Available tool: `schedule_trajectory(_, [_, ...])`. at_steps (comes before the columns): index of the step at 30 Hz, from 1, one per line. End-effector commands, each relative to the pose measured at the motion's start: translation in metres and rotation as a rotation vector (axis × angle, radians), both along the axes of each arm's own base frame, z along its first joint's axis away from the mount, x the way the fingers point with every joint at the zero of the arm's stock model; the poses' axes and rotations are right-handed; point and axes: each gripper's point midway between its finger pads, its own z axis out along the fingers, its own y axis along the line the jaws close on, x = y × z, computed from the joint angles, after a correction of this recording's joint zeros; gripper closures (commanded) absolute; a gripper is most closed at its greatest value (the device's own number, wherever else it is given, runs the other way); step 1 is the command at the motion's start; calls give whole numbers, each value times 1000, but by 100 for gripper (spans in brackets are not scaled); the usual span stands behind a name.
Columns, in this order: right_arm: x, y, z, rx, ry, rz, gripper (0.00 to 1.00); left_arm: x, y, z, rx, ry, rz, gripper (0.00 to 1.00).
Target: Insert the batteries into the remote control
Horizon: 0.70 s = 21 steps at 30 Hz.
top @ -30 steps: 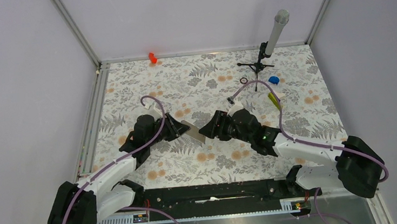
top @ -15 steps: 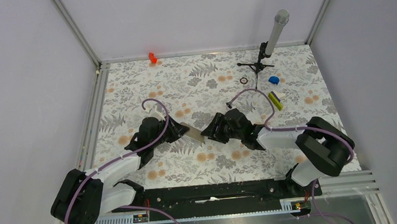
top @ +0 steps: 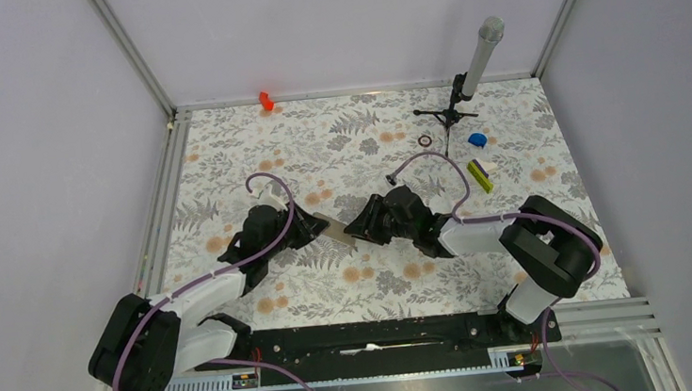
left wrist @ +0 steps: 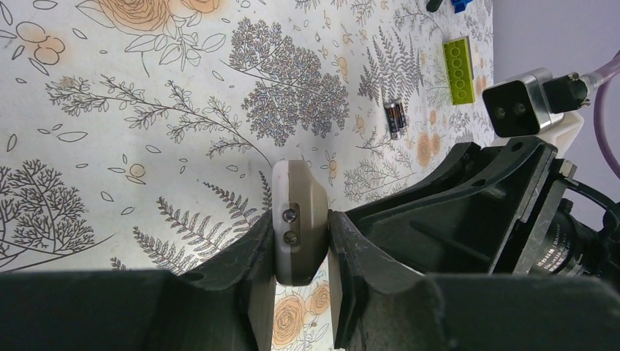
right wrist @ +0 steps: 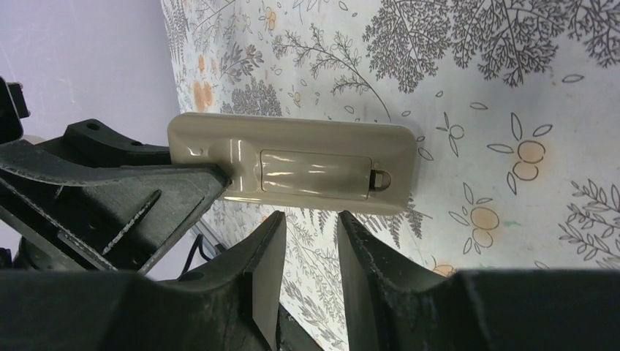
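Observation:
My left gripper (top: 319,224) is shut on the white remote control (top: 337,227) and holds it on edge just above the table. In the left wrist view the remote's end (left wrist: 296,219) sits between the two fingers. In the right wrist view its back faces me, with the battery cover (right wrist: 316,174) closed. My right gripper (top: 358,228) is right next to the remote's free end, its jaws a little apart and empty (right wrist: 308,238). Two dark batteries (left wrist: 395,117) lie side by side on the table beyond the remote.
A yellow-green bar (top: 479,176), a blue piece (top: 477,139), a small dark ring (top: 425,140) and a microphone stand (top: 462,100) are at the back right. A red piece (top: 266,99) lies by the back wall. Walls close in on three sides.
My right arm has folded and its gripper has moved down, still close to the remote's free end. The left gripper still holds the remote in about the same place.

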Motion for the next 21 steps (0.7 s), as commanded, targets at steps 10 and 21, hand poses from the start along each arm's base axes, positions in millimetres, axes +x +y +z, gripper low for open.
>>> schedule_trajectory(10, [32, 3, 4, -51, -103, -20, 56, -10, 18, -39, 128, 106, 31, 100])
schedule_trajectory(21, [29, 3, -12, -67, -74, -10, 54, -11, 19, -40, 128, 108, 39, 100])
